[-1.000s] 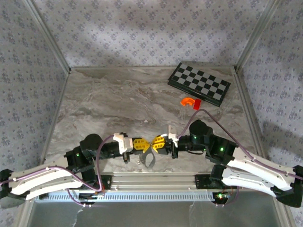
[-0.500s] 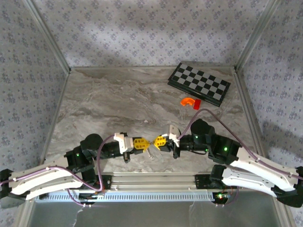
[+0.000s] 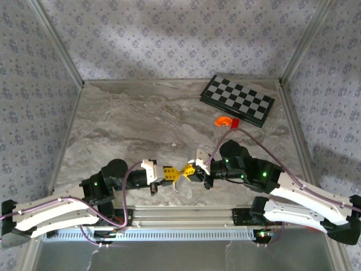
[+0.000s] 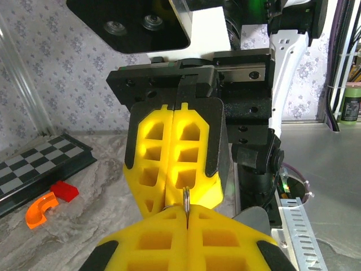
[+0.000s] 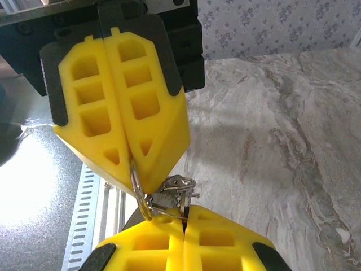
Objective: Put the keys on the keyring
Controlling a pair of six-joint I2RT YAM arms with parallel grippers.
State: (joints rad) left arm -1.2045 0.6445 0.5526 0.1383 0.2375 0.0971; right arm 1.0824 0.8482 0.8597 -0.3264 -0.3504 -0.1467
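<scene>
Both grippers meet tip to tip high above the table's near edge. My left gripper (image 3: 176, 174) (image 4: 186, 212) is shut on the keyring (image 4: 185, 197) (image 5: 135, 179), a thin silvery loop standing edge-on between its yellow fingers. My right gripper (image 3: 184, 172) (image 5: 183, 217) is shut on a small metal ring (image 5: 179, 183) tangled with that loop. A grey flat piece (image 5: 163, 199) (image 4: 256, 217) hangs under the fingertips, blurred; it may be the keys. A pale bit (image 3: 184, 189) dangles below the tips in the top view.
A folded chessboard (image 3: 237, 100) (image 4: 39, 164) lies at the back right. An orange curved piece (image 3: 224, 120) (image 4: 39, 210) and a red block (image 3: 234, 125) (image 4: 65, 191) lie in front of it. The aluminium rail (image 3: 180, 217) runs along the near edge.
The right gripper has closed further, its tips now against the left gripper's. The dark piece that hung below them now looks pale and smaller.
</scene>
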